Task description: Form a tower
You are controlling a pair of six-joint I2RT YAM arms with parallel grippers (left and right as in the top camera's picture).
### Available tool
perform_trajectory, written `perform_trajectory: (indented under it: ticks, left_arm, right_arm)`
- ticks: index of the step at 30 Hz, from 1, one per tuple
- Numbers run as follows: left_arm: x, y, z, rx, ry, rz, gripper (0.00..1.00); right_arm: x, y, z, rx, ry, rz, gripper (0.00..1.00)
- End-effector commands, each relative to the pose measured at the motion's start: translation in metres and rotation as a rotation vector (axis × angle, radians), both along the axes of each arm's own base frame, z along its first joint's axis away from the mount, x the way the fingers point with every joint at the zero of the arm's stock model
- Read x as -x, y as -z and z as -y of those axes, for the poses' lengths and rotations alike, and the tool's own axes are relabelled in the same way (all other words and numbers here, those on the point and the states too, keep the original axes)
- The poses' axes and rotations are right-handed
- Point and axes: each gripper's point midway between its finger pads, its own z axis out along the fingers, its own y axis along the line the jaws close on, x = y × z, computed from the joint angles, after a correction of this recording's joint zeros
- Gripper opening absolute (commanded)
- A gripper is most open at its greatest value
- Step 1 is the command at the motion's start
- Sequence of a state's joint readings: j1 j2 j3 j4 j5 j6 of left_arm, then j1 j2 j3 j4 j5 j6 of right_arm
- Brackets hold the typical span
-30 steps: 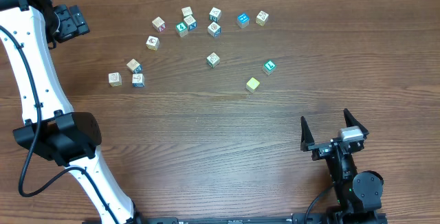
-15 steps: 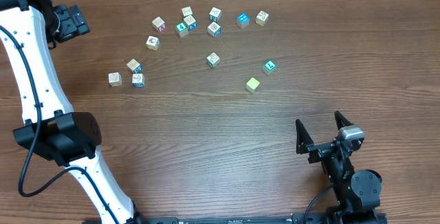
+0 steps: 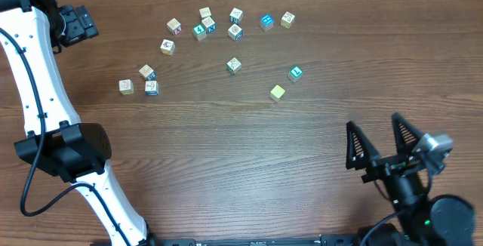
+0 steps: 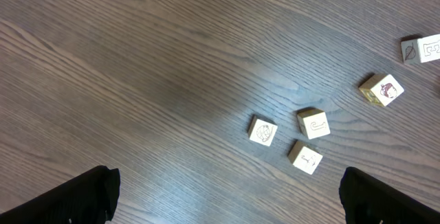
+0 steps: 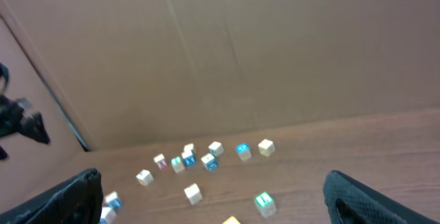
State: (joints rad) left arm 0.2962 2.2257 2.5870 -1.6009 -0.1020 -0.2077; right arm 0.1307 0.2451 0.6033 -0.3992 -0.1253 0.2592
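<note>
Several small wooden cubes lie singly across the far half of the table, and no tower is in view. Among them are a plain yellow cube, a teal-faced cube, a blue cube and a trio at the left. My left gripper hangs open at the far left; its wrist view shows that trio ahead of its open gripper. My right gripper stands open at the near right, well short of the cubes, and its gripper holds nothing.
The left arm's white links and black elbow run down the table's left side. A cardboard wall stands behind the table's far edge. Bare wood lies between the cubes and the right gripper.
My right gripper has risen and swung to the right, its fingers now looming larger in the overhead view. The left arm and the cubes have not moved.
</note>
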Motion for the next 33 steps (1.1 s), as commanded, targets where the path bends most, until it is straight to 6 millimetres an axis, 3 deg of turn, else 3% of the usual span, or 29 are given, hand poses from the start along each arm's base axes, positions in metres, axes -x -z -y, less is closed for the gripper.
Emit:
perform_trajectory:
  ticks: [1,5,8,18,24,27,31,33]
  left_arm:
    - [-0.001,-0.007,-0.001,-0.012,-0.01,0.019,1.0]
    - [-0.001,-0.007,-0.001,-0.012,-0.01,0.019,1.0]
    - [-0.001,-0.007,-0.001,-0.012,-0.01,0.019,1.0]
    - [-0.001,-0.006,-0.001,-0.012,-0.01,0.018,1.0]
    - [-0.001,-0.007,-0.001,-0.012,-0.01,0.019,1.0]
    - [-0.001,-0.007,-0.001,-0.012,-0.01,0.019,1.0]
    - [-0.001,-0.006,-0.001,-0.012,-0.011,0.018,1.0]
    - [0.0,-0.007,-0.001,-0.012,-0.011,0.019,0.99]
  right_arm:
    - [-0.007,-0.035,-0.011,0.034,-0.062,-0.017,1.0]
    - [-0.026,-0.06,-0.023,0.041,-0.122,-0.115,1.0]
    - [-0.045,-0.064,-0.03,0.046,-0.149,-0.225,1.0]
    - [-0.112,-0.016,-0.069,0.08,-0.359,-0.702,1.0]
    - [-0.147,-0.027,-0.093,0.111,-0.451,-0.73,1.0]
    - [-0.166,-0.032,-0.117,0.13,-0.5,-0.743,1.0]
    - [-0.184,-0.022,-0.144,0.189,-0.533,-0.772,1.0]
    - [-0.194,-0.006,-0.162,0.257,-0.558,-0.77,1.0]
